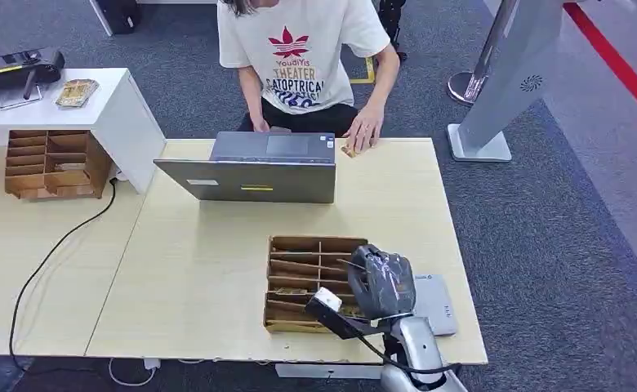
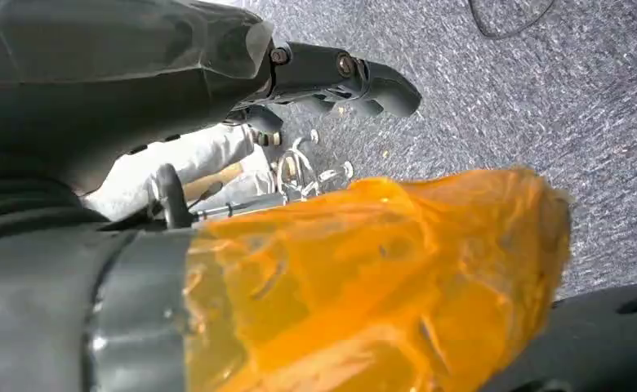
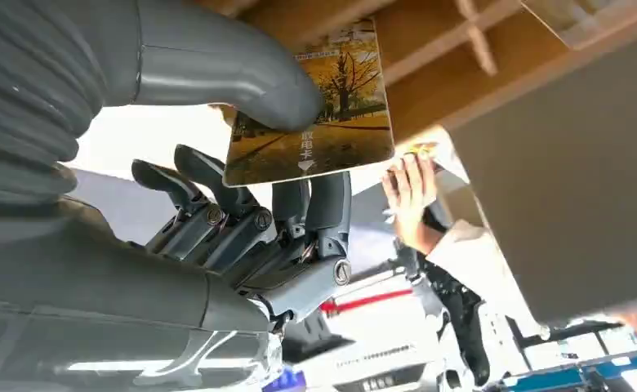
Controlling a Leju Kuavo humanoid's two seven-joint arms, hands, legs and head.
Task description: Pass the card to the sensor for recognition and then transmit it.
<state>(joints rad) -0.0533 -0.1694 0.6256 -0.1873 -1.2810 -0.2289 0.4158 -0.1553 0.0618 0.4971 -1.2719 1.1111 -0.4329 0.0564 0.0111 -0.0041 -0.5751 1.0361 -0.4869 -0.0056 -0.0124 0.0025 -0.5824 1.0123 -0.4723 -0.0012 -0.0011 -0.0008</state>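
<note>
The card [image 3: 311, 110], printed with a yellow autumn tree and a line of Chinese characters above a small arrow, is pinched in your right hand [image 3: 250, 155]: the thick grey thumb presses its printed face while the dark fingers [image 3: 315, 204] back it from the other side. That grip leaves most of the face bare, which should help when you present it for reading.

In the head view the right hand [image 1: 379, 282] hovers at the right end of the cardboard card organizer [image 1: 299, 278], so the card sits just clear of the slotted compartments, probably freshly lifted out. The flat grey sensor pad [image 1: 436, 304] lies just beside the organizer on its right, partly under your hand; a short swing away from the organizer looks like the next move.

Beyond the organizer, a grey laptop [image 1: 254, 167] stands on the bench [image 1: 201, 269], and past it sits a person [image 1: 303, 61] whose shirt reads "YoudiYis THEATER CATOPTRICAL", one hand resting on the bench's far edge, likely placed to receive the card.

Your left hand [image 2: 331, 73] hangs over grey carpet, well away from the organizer, fingers curled and holding nothing.
</note>
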